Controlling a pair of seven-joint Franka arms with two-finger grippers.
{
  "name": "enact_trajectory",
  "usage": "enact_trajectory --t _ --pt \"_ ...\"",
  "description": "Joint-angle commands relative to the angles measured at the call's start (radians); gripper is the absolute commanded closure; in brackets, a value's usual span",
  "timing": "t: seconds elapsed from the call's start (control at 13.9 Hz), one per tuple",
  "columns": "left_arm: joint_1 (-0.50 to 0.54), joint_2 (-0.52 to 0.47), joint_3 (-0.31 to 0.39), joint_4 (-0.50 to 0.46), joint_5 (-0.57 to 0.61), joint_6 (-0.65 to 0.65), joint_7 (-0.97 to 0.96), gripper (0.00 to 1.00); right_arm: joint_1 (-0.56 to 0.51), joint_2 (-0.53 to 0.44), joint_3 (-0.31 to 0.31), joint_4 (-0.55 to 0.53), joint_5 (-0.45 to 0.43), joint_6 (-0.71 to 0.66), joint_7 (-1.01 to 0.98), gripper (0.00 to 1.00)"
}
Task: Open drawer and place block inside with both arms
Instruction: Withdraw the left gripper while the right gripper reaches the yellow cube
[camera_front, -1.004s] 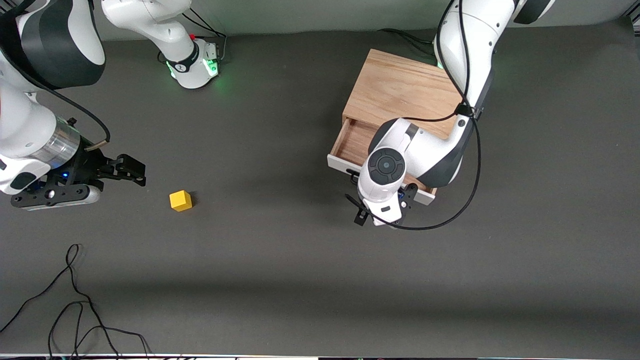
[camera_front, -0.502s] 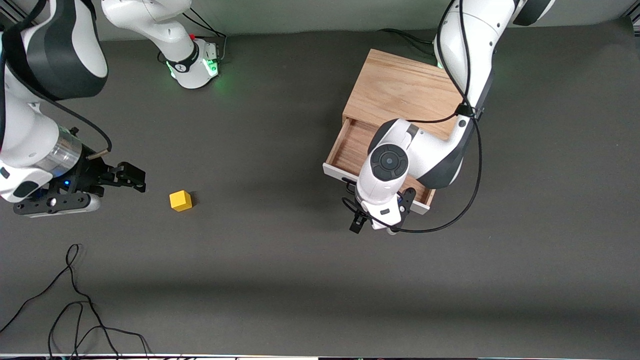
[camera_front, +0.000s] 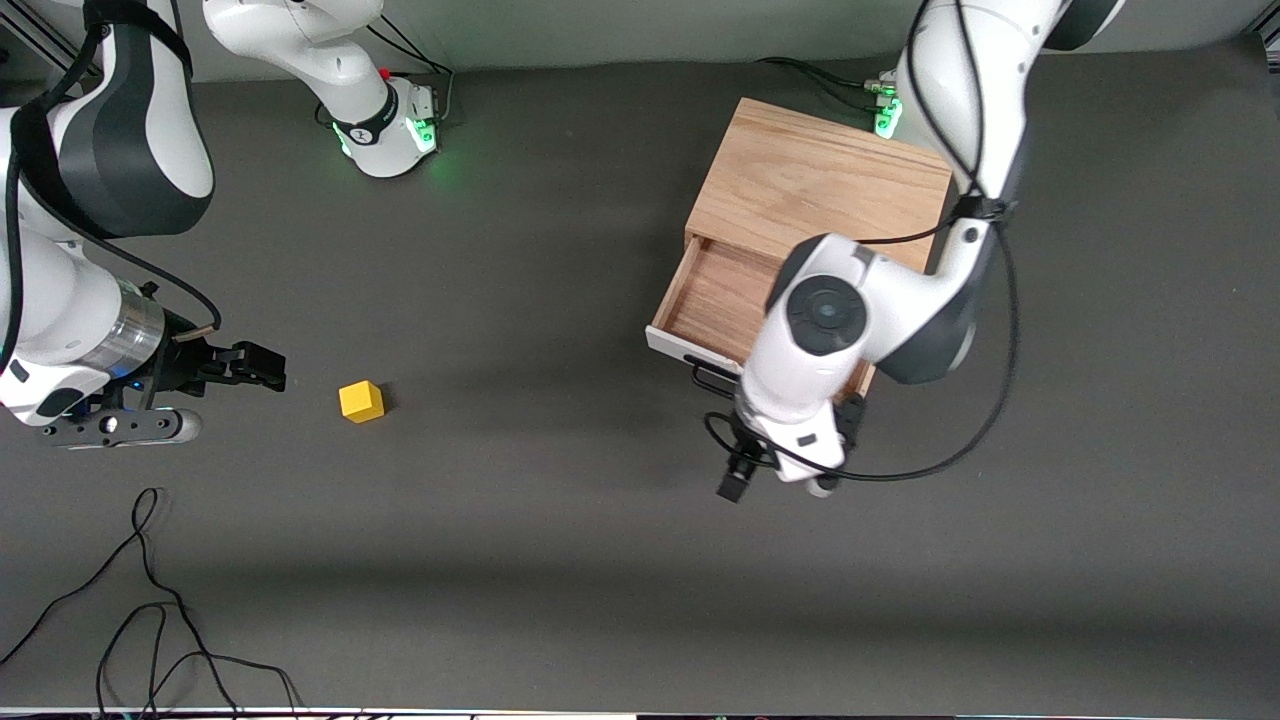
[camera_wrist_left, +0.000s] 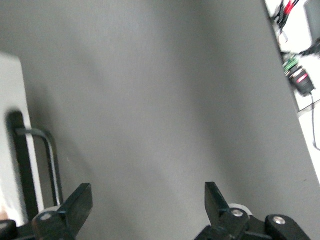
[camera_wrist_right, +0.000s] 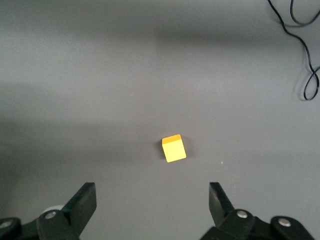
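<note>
Table (camera_front: 560, 560): dark grey. Cabinet (camera_front: 825, 185): light wood; drawer (camera_front: 715, 295) is pulled open, handle (camera_wrist_left: 35, 165) just beside the left tool (camera_front: 790, 465), whose fingers are spread apart, empty. Right tool (camera_front: 250, 365): held over the table, fingers spread apart, empty. Block (camera_front: 361, 401): yellow, on the table, near the right tool, untouched.
</note>
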Motion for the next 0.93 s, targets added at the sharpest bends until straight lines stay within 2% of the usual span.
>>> enact_trajectory --t 0.0,0.29,0.57,0.65,0.86 --pt "0.077 -0.091 -0.006 -0.003 -0.001 -0.126 0.218 0.0 0.0 -0.005 -0.012 -0.003 0.012 -0.005 0.029 0.0" --pt "0.225 -0.183 -0.011 -0.005 -0.063 -0.32 0.595 0.0 -0.031 -0.04 -0.029 -0.076 0.032 0.001 -0.153 0.0" --pt "0.382 -0.283 -0.009 -0.011 -0.096 -0.528 1.054 0.0 -0.028 -0.057 -0.052 -0.254 0.034 0.113 -0.172 0.0" --pt "0.416 -0.306 -0.008 -0.016 -0.096 -0.55 1.141 0.0 -0.022 -0.077 -0.051 -0.321 0.034 0.154 -0.172 0.0" --pt "0.48 -0.384 -0.003 -0.08 -0.084 -0.572 1.353 0.0 -0.018 -0.137 -0.051 -0.602 0.036 0.46 -0.288 0.0"
